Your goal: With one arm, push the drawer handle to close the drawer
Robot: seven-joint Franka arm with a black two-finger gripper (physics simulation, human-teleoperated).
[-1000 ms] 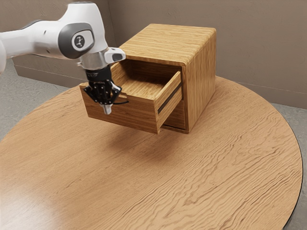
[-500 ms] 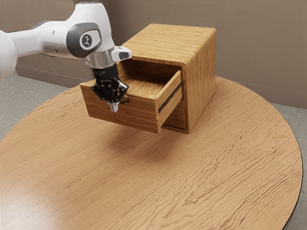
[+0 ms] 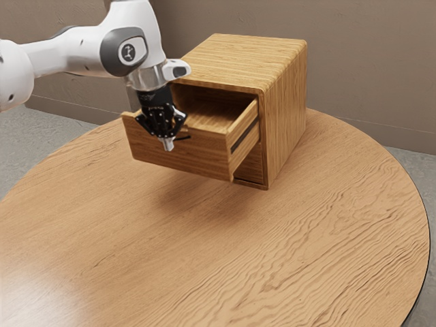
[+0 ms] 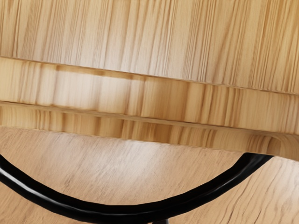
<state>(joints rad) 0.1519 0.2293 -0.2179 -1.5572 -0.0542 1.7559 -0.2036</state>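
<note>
"What room surrounds you?"

"Plain brown walls [image 3: 368, 68] meet in a corner at the top of my exterior view, left of centre. A matching baseboard [image 3: 395, 137] lines their foot."

"And the floor [image 3: 24, 136]?"

"Mottled grey, seen at the left and right of the frame."

"Any furniture?"

"A round wooden table [image 3: 306, 252] spans the foreground, its grain rippling at lower right, its rim dark there. My wrist view catches its pale wood along the bottom."

"The light?"

"Soft, with white glare [image 3: 30, 296] on the tabletop at lower left."
</note>
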